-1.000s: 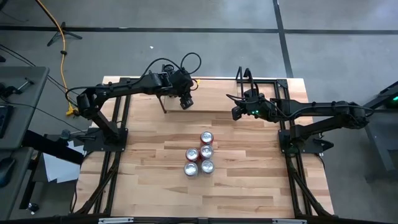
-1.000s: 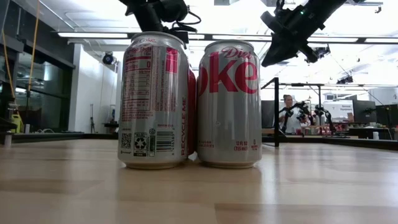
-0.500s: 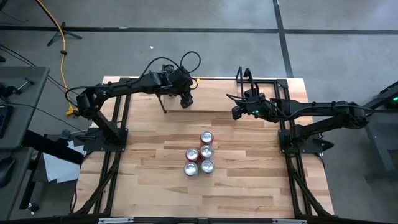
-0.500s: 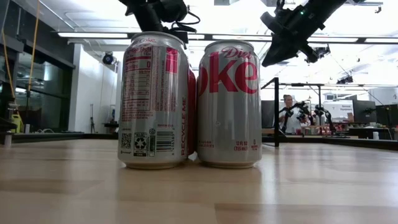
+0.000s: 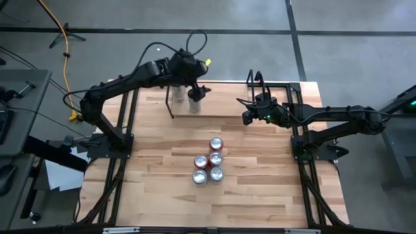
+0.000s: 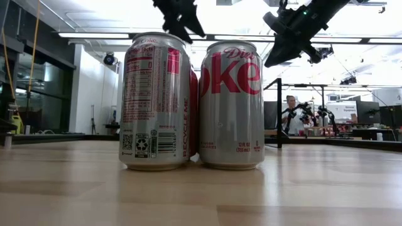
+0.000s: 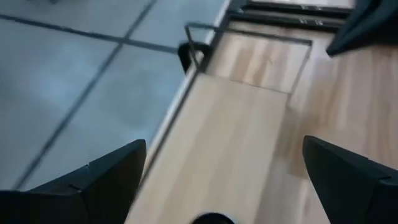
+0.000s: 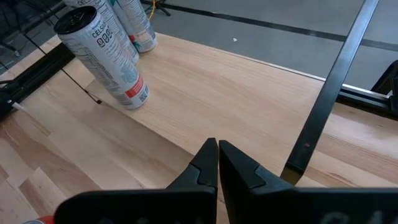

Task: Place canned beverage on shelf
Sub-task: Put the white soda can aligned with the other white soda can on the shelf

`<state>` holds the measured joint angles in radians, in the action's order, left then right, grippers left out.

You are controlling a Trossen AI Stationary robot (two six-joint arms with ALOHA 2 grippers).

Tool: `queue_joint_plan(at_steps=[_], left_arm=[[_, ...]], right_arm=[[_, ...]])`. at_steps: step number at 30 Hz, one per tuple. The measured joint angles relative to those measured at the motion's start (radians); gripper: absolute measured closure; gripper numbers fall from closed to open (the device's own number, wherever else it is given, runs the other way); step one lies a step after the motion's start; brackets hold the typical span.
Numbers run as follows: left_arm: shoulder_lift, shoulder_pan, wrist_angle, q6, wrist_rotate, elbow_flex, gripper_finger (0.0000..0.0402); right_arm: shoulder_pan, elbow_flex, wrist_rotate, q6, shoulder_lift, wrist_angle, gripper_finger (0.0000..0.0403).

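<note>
On the shelf (image 5: 214, 107) we saw the left gripper (image 5: 197, 88), jaws now spread, lifted clear of a slim can (image 5: 194, 104) left standing; the right gripper (image 5: 247, 117) waited clenched nearby.

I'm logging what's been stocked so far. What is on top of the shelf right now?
Three tall slim cans stand upright on the shelf near one end, one mostly hidden behind another. The rest of its plank shows only bare wood.

Whole table (image 5: 260, 188) is being viewed straight down from overhead. Low view is sitting at tabletop level, tight against soda cans (image 6: 191, 100), also seen mid-frame overhead. Both wrist views are looking down along the shelf (image 8: 205, 106).
</note>
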<state>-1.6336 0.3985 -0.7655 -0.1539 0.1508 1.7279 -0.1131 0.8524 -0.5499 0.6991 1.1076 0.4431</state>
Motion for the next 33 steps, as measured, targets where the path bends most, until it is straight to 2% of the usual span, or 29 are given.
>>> queue_joint_plan(at_steps=[4,7,8,11,13,16,24,33], left_arm=[[0.003,0.001,-0.043,-0.041,0.036,0.031,0.0018],[0.003,0.004,-0.07,-0.103,0.009,0.032,0.0018],[0.003,0.01,-0.08,-0.134,-0.039,0.032,0.0018],[0.003,0.042,-0.089,-0.25,-0.302,0.016,0.0019],[0.002,0.072,-0.096,-0.302,-0.411,0.01,0.0018],[0.003,0.12,-0.098,-0.359,-0.425,0.011,0.0018],[-0.011,0.201,-0.233,-0.5,-0.428,0.011,0.0018],[-0.099,0.219,-0.271,-0.525,-0.469,0.011,0.0019]], right_arm=[[0.0,0.0,0.0,0.0,0.0,0.0,0.0402],[0.0,0.0,0.0,0.0,0.0,0.0,0.0402],[0.0,0.0,0.0,0.0,0.0,0.0,0.0402],[0.0,0.0,0.0,0.0,0.0,0.0,0.0402],[0.0,0.0,0.0,0.0,0.0,0.0,0.0402],[0.0,0.0,0.004,0.001,0.0,0.0,0.0402],[0.0,0.0,0.005,0.008,0.0,0.0,0.0402],[0.0,0.0,0.008,0.008,0.0,0.0,0.0402]])
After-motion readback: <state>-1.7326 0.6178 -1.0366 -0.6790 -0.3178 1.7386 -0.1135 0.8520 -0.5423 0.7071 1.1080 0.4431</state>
